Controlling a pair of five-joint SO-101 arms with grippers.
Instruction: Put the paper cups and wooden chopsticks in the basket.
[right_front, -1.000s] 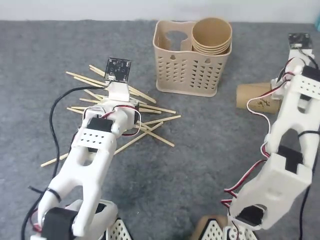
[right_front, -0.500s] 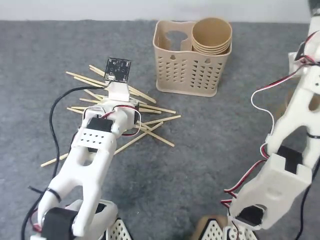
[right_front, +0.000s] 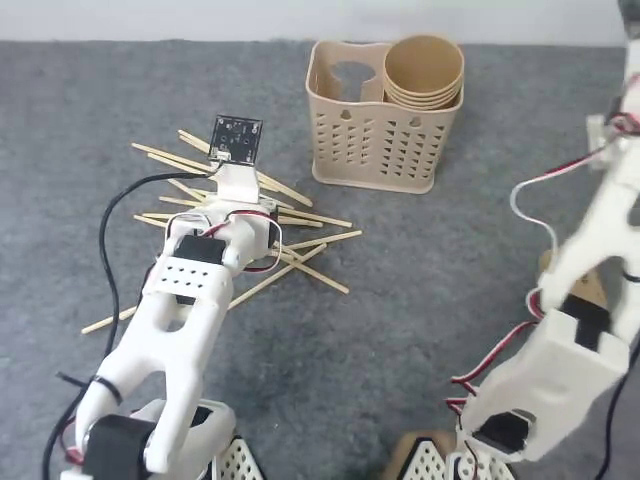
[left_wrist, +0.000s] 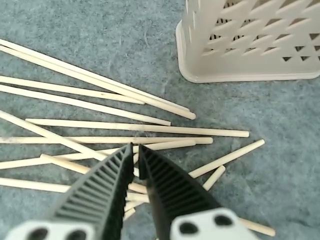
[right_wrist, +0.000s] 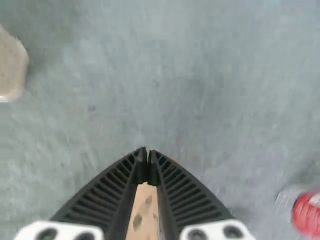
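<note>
The paper cup (right_wrist: 144, 212) that lay on its side on the carpet (right_front: 400, 300) at the right of the high view a second ago is still on the floor. My right gripper (right_wrist: 145, 150) is shut on nothing and has swung up toward the right edge of that frame. I read that as the pick still to come, then the carry to the basket (right_front: 370, 150).

My left arm hasn't budged. The left gripper (left_wrist: 134, 149) hovers over the scattered wooden chopsticks (left_wrist: 135, 127), jaws almost together with nothing between them.

The basket stands upright at top centre of the high view. Its right compartment holds a nested stack of paper cups (right_front: 424, 68). I can see no chopsticks in the left one, and the whole pile is still on the carpet at centre left.
</note>
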